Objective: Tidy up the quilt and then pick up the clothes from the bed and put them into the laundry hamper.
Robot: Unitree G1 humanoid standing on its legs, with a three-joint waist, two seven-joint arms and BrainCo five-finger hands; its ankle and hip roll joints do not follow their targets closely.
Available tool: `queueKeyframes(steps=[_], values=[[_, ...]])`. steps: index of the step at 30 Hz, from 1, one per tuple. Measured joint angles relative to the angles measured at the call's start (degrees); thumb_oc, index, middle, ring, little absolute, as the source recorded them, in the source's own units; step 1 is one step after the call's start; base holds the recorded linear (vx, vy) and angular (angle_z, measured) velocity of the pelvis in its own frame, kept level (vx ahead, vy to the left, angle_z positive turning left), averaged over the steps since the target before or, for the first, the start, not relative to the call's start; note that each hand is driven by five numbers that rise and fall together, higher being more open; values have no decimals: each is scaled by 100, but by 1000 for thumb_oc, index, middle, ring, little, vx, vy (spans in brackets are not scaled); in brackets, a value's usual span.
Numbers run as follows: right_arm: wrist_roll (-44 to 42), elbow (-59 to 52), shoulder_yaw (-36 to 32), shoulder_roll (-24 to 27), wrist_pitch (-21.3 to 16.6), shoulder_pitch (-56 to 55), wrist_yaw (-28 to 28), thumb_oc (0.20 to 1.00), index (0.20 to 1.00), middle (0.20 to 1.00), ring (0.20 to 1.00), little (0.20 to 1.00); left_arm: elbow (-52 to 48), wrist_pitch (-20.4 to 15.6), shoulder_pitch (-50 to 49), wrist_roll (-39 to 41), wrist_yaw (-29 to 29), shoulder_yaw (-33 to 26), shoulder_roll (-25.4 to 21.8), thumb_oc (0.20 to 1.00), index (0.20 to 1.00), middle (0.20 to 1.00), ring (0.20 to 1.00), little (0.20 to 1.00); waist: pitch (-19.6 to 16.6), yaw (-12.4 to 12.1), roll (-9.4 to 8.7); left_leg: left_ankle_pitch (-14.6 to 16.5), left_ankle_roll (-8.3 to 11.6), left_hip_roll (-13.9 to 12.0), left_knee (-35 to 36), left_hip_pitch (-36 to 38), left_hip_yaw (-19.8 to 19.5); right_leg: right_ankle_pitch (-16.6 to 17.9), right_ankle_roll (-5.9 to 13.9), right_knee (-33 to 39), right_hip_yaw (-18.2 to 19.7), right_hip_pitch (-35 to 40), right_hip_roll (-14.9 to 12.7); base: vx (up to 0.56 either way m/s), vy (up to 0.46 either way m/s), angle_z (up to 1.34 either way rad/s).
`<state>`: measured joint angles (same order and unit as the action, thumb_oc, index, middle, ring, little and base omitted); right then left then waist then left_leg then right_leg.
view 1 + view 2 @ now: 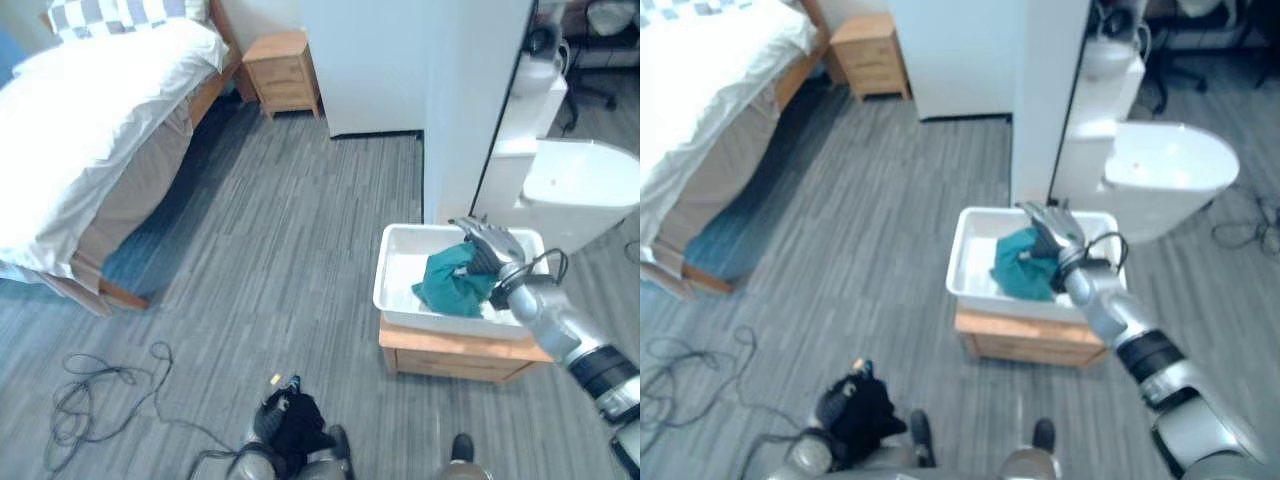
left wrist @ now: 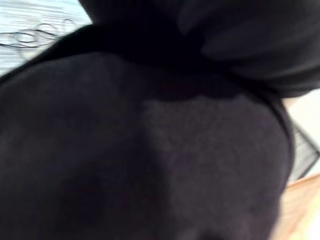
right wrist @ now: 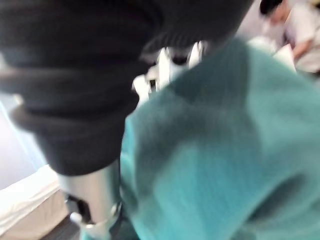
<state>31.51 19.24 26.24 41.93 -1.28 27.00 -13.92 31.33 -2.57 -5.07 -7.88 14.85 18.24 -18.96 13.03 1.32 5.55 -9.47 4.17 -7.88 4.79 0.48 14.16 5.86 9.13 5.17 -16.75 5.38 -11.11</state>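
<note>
A white hamper [image 1: 400,262] rests on a low wooden stand [image 1: 450,352] at the right. A teal garment [image 1: 452,282] lies bunched inside it. My right hand [image 1: 492,246] hovers over the hamper's far side, right above the teal cloth, its fingers [image 1: 1048,222] spread straight. The right wrist view shows the teal garment [image 3: 225,150] pressed close under the hand. Low in front of me, my left hand [image 1: 266,424] is curled on a black garment [image 1: 296,420], which hangs bunched from it above the floor. The bed's white quilt [image 1: 90,120] lies spread at the far left.
A checked pillow [image 1: 110,14] lies at the bed's head, with a wooden nightstand [image 1: 285,70] next to it. A white wall corner [image 1: 470,100] stands just behind the hamper, and a white toilet [image 1: 580,182] to its right. Grey plank floor [image 1: 280,250] stretches between bed and hamper.
</note>
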Motion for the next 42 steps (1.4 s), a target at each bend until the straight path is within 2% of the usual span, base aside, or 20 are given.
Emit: queueKeyframes(steps=[2,6,7,9,12,13,14,15,16,17,19,20,22,25,28,29,30,35,39,42], values=[[7,-176,-207,1,-37,-109,-58,1000,1000,1000,1000,1000,-879,-221,37,94,30,-212,-516,200,200,200,200,200,-1,3,-164,-19,-11,33,2,-25,-58,8,14,0,-9,1,-26,34,5,8],[43,-704,-951,262,-129,-602,-242,1000,1000,1000,1000,1000,-1717,-373,215,109,99,-731,-1036,200,200,200,200,200,-12,48,-171,27,4,24,3,89,-45,14,24,-1,42,89,-15,67,14,-5],[102,-1027,-1489,468,-167,-1111,-262,1000,1000,1000,1000,1000,-2229,-385,227,96,106,-897,-1279,200,200,200,200,200,-14,62,-174,67,-1,-14,3,107,-9,3,12,-1,54,98,19,37,17,-10],[178,-1180,-2087,603,-141,-1614,-370,1000,1000,1000,1000,1000,-2655,-524,290,79,228,-1268,-1470,200,200,200,200,200,-36,99,-167,49,48,-67,11,159,77,9,5,-4,158,110,76,3,6,-25],[180,-1147,-2146,721,-69,-1647,-428,1000,1000,1000,1000,1000,-2666,-639,405,65,329,-1380,-1474,200,200,200,200,200,-68,380,-129,58,81,-130,36,227,144,14,-3,-4,233,110,133,8,19,-23],[182,-1148,-2123,720,-76,-1649,-452,1000,1000,1000,1000,1000,-2663,-640,439,45,324,-1321,-1465,200,200,200,200,200,-69,468,-128,47,101,-153,22,242,178,27,-21,-5,273,98,178,3,73,-14],[179,-1366,-2433,590,-108,-2186,-478,1000,1000,1000,1000,1000,-2706,-451,758,-19,340,-1067,-1473,200,200,200,200,200,-69,611,-167,27,164,-238,-25,233,283,3,4,-38,410,-15,205,-27,100,4],[176,-1608,-2954,313,-285,-2821,-526,1000,1000,1000,1000,1000,-2634,-379,1259,-172,393,-767,-1547,200,200,200,200,200,-73,596,-168,81,209,-248,-4,141,344,-145,-85,-174,432,-142,200,-74,67,-34],[157,-1580,-2969,181,-343,-3178,-562,1000,1000,1000,1000,1000,-2307,-377,1885,-420,479,-572,-1593,200,200,200,200,200,-75,648,-190,102,201,-276,-4,53,530,-164,-105,-331,719,-485,215,-76,61,-67],[147,-1396,-2966,156,-372,-3397,-509,1000,1000,1000,1000,1000,-2096,-309,2337,-476,508,-447,-1633,200,200,200,200,200,-85,804,-179,104,178,-262,14,-56,736,-63,-45,-326,883,-689,203,-66,35,-102],[-83,-571,-3071,-174,-222,-3613,-508,1000,1000,1000,1000,1000,-1772,-223,2886,-580,526,-211,-1723,200,200,200,200,200,-85,1352,-218,52,121,-126,13,-160,961,251,16,-65,1088,-821,99,-61,-3,-67],[-135,-18,-2992,-213,-182,-3647,-534,1000,1000,1000,1000,1000,-1517,-222,3120,-630,524,-59,-1705,200,200,200,200,200,-88,1605,-204,55,120,-98,10,-159,1047,303,0,-56,1189,-879,70,-38,-15,-53],[-264,531,-2811,-204,14,-3927,-514,1000,1000,1000,1000,1000,-1185,-218,3382,-660,505,142,-1572,200,200,200,200,200,-85,1893,-165,102,163,-132,37,-133,1052,303,2,-50,1343,-978,106,-47,-41,-48],[-286,1492,-2176,-228,28,-3936,-468,1000,1000,1000,1000,1000,-393,-209,3952,-701,447,800,-1464,200,200,200,200,200,-45,2079,-133,105,176,-219,36,-183,1181,305,-1,-49,1443,-1161,219,-61,-33,-33],[-290,2064,-1728,-293,-45,-3897,-462,1000,1000,1000,1000,1000,389,-191,4445,-859,412,1292,-1192,200,200,200,200,200,115,2218,46,78,214,-279,36,-344,1190,332,-22,-21,1451,-1358,285,-45,-36,-11],[-290,2193,-1637,-304,-41,-3791,-439,1000,1000,1000,1000,1000,552,-167,4519,-867,373,1328,-1087,260,260,260,260,260,196,2213,105,114,260,-322,38,-344,1199,335,-20,-22,1446,-1376,293,-25,-31,-14],[-300,2337,-1605,-343,-47,-3735,-460,1000,1000,1000,1000,1000,654,-145,4542,-868,365,1368,-979,1000,1000,1000,1000,1000,264,2215,182,131,283,-333,38,-357,1230,340,-19,-21,1441,-1419,301,-25,-31,-14],[-738,3059,-1454,-676,-32,-3226,-450,1000,1000,1000,1000,1000,1463,96,4652,-865,267,1400,-553,1000,1000,1000,1000,1000,408,2199,342,137,282,-353,37,-329,1273,340,-22,-37,1438,-1419,319,11,-23,-5],[-1112,3594,-1451,-992,2,-3029,-388,1000,1000,1000,1000,1000,1581,141,4550,-799,273,1216,-373,1000,1000,1000,1000,1000,435,2109,301,121,276,-330,13,-160,1265,364,-58,-54,1392,-1214,320,10,-18,4],[-1430,3891,-1502,-1159,57,-3057,-317,1000,1000,1000,1000,1000,1099,105,4166,-503,337,616,-373,1000,1000,1000,1000,1000,491,1975,193,142,295,-363,34,143,1147,299,-128,-51,1246,-833,336,26,-18,17]])
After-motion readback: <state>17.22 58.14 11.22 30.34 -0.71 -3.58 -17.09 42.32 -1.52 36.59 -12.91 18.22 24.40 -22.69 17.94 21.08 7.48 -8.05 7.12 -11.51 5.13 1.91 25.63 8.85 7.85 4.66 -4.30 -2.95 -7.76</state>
